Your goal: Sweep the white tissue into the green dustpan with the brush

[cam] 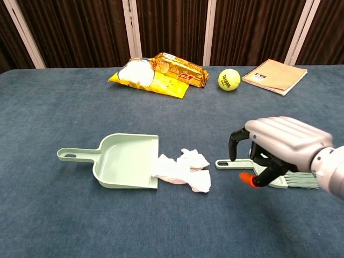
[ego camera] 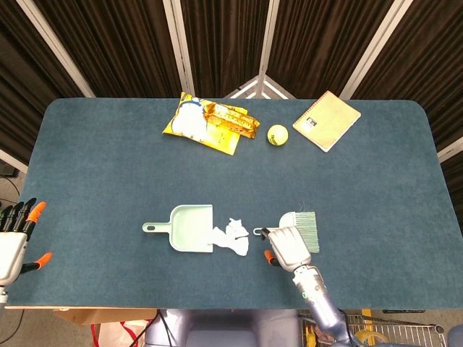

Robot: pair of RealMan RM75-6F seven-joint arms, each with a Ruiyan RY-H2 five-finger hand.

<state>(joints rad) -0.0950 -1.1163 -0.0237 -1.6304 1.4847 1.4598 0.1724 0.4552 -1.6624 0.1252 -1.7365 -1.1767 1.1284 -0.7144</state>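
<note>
the right hand (cam: 274, 148) hovers over the brush (ego camera: 299, 228), its fingers curled downward around the handle end but not visibly closed on it; whether any fingertip touches the handle cannot be told. the left hand (ego camera: 13, 238) sits off the table's near left corner, fingers apart and holding nothing.

the tissue (cam: 183, 170) lies crumpled on the table (ego camera: 108, 166), one edge touching or just overlapping the open mouth of the dustpan (cam: 121, 159); the brush handle points at it from just beside.

risks, as a judgement: the handle is thin and flat on the cloth, so the fingers may close on top of it and push it away rather than get under it. a nudged brush could slide into the tissue and shove it sideways, off the dustpan's mouth. the dustpan is light and unheld, with the left hand well apart from it, so a sweep may push dustpan and tissue along together instead of loading the tissue. the tissue is soft and may catch in the bristles or fold over the lip.

writing: the ball (cam: 229, 79) carries dark print too small to read. the snack bag (cam: 158, 72) shows red lettering that cannot be made out. the notebook (cam: 274, 76) has a small label, also unreadable.
</note>
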